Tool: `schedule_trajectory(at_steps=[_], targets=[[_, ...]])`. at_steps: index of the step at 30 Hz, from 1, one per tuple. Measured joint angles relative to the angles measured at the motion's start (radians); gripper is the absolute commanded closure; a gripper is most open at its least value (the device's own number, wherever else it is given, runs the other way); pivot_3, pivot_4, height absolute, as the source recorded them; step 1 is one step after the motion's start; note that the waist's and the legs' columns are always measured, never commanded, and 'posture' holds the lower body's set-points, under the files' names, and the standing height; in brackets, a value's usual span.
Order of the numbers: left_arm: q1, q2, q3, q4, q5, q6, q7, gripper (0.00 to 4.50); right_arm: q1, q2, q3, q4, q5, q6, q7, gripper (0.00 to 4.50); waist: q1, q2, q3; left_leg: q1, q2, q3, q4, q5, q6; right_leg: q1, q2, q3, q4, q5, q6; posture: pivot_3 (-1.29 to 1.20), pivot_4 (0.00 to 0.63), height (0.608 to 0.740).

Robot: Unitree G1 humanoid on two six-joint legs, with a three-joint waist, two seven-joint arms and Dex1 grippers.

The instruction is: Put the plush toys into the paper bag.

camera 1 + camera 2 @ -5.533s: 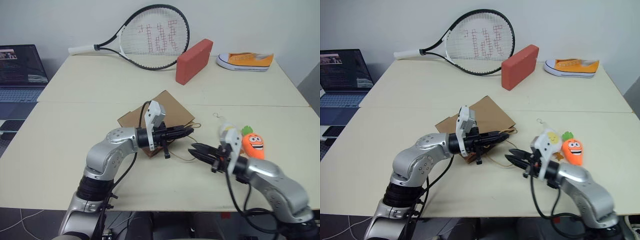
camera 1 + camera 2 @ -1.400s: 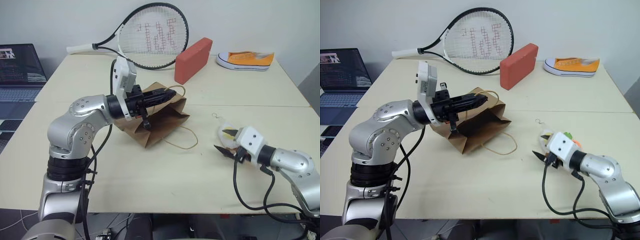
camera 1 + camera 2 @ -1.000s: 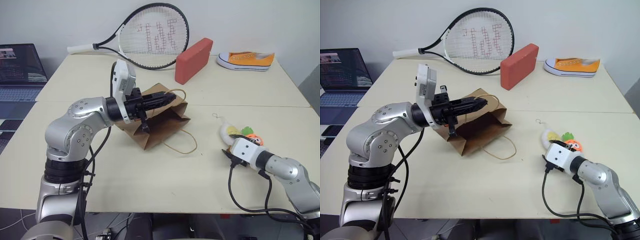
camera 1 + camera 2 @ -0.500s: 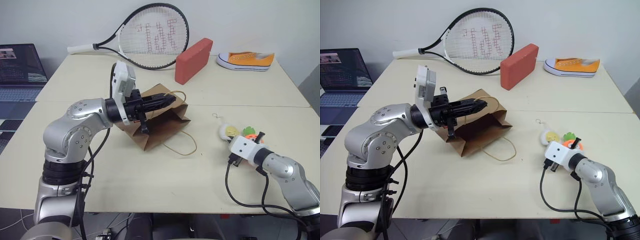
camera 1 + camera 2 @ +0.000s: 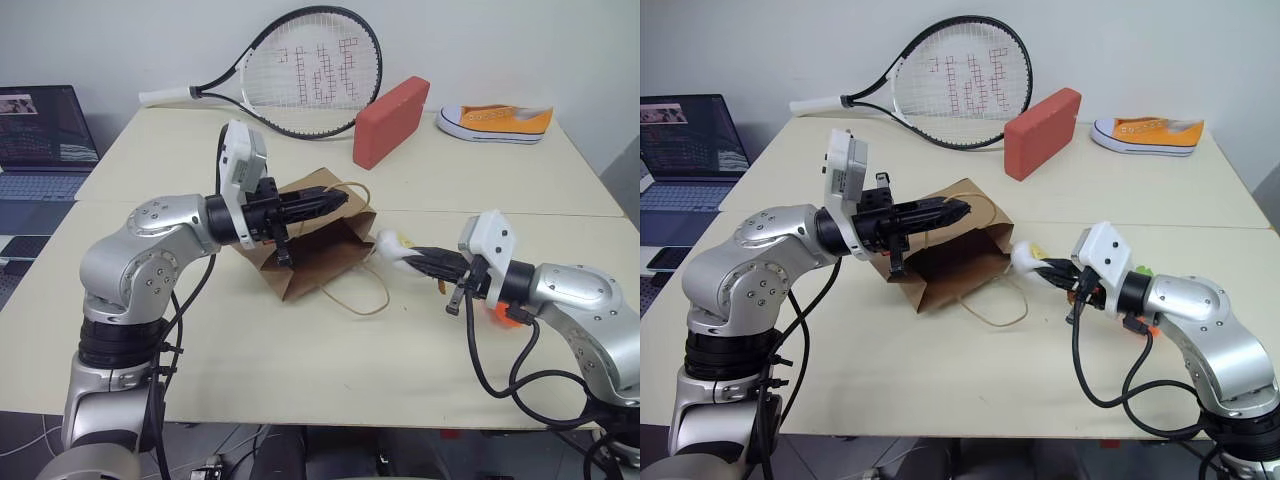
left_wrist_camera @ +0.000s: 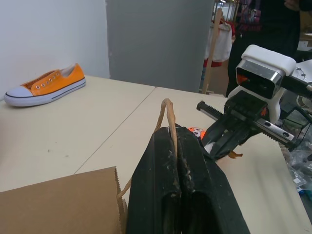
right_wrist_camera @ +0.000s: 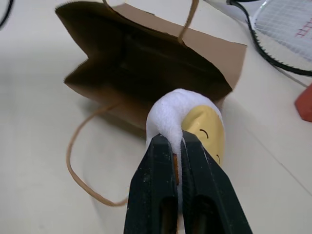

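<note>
The brown paper bag (image 5: pixel 322 238) lies on its side with its mouth facing right. My left gripper (image 5: pixel 338 198) is shut on its upper handle (image 6: pixel 167 113) and holds the mouth up. The other handle (image 5: pixel 357 292) lies slack on the table. My right gripper (image 5: pixel 416 257) is shut on the white egg plush (image 7: pixel 191 116), whose yellow face shows, and holds it above the table just right of the bag's mouth (image 7: pixel 141 56). The orange carrot plush (image 6: pixel 197 131) lies on the table behind my right forearm, mostly hidden.
A tennis racket (image 5: pixel 300 70), a red block (image 5: pixel 390 108) and an orange-and-white sneaker (image 5: pixel 497 120) lie along the far half of the table. A laptop (image 5: pixel 45 130) stands off the table's left side.
My right gripper has shut on the egg plush, lifted it off the table and carried it left to the bag's mouth. The left gripper has kept its hold on the handle.
</note>
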Motion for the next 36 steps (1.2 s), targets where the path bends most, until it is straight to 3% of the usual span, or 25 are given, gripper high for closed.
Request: schedule_trajectory(at_steps=[9, 14, 19, 26, 36], targets=[[-0.015, -0.004, -0.002, 0.006, 0.000, 0.001, -0.008, 4.50, -0.091, 0.166, 0.191, 0.121, -0.077, -0.034, -0.098, 4.49, -0.002, 0.000, 0.000, 0.000, 0.000, 0.000, 0.000, 0.000, 0.000, -0.001, 0.000, 0.000, 0.000, 0.001, 0.001, 0.00, 0.150, 0.740], [-0.016, -0.010, -0.008, 0.002, -0.006, 0.009, -0.010, 4.50, -0.126, 0.272, 0.235, 0.204, -0.122, -0.039, -0.167, 4.49, -0.002, 0.000, 0.000, 0.000, 0.000, 0.000, 0.000, 0.000, 0.000, -0.001, 0.000, 0.000, 0.000, 0.001, 0.001, 0.00, 0.150, 0.740], [-0.016, -0.012, -0.009, -0.007, -0.022, 0.024, -0.015, 4.50, -0.136, 0.419, 0.189, 0.255, -0.071, 0.048, -0.256, 4.49, -0.002, 0.000, 0.000, 0.000, 0.000, -0.001, 0.000, 0.000, 0.000, -0.001, 0.000, -0.001, 0.001, 0.001, 0.001, 0.00, 0.150, 0.740], [-0.018, -0.012, -0.010, -0.013, -0.038, 0.030, -0.035, 4.50, -0.207, 0.622, -0.023, 0.347, 0.086, 0.268, -0.434, 4.49, -0.002, 0.000, 0.000, 0.000, 0.000, -0.001, 0.000, 0.000, 0.000, -0.001, 0.000, -0.001, 0.001, 0.001, 0.001, 0.00, 0.150, 0.740], [-0.017, -0.012, -0.010, -0.016, -0.044, 0.043, -0.055, 4.50, -0.215, 0.730, -0.090, 0.398, 0.133, 0.304, -0.537, 4.49, -0.007, 0.001, 0.000, 0.000, 0.000, -0.001, -0.001, 0.000, 0.000, -0.001, 0.000, -0.001, 0.001, 0.001, 0.001, 0.00, 0.150, 0.740]])
